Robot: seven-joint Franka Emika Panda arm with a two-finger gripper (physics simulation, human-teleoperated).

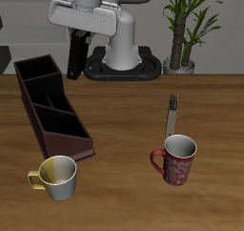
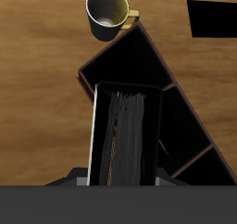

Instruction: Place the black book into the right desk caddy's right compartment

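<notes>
Arm raised over the table's back edge, gripper (image 1: 78,34) clenched on the black book (image 1: 75,55).
Book hangs upright from the fingers, to the right of the back end of the right desk caddy (image 1: 48,101), not touching it. Caddy lies slantwise toward the front edge. Yellow mug (image 1: 57,178) at the caddy's front end; red mug (image 1: 176,158) well apart; grey book (image 1: 172,113) upright behind the red mug.

You see the black book (image 1: 75,55) upright in the gripper (image 1: 77,34) (upper left of frame), beside the right desk caddy (image 1: 50,104).
</notes>
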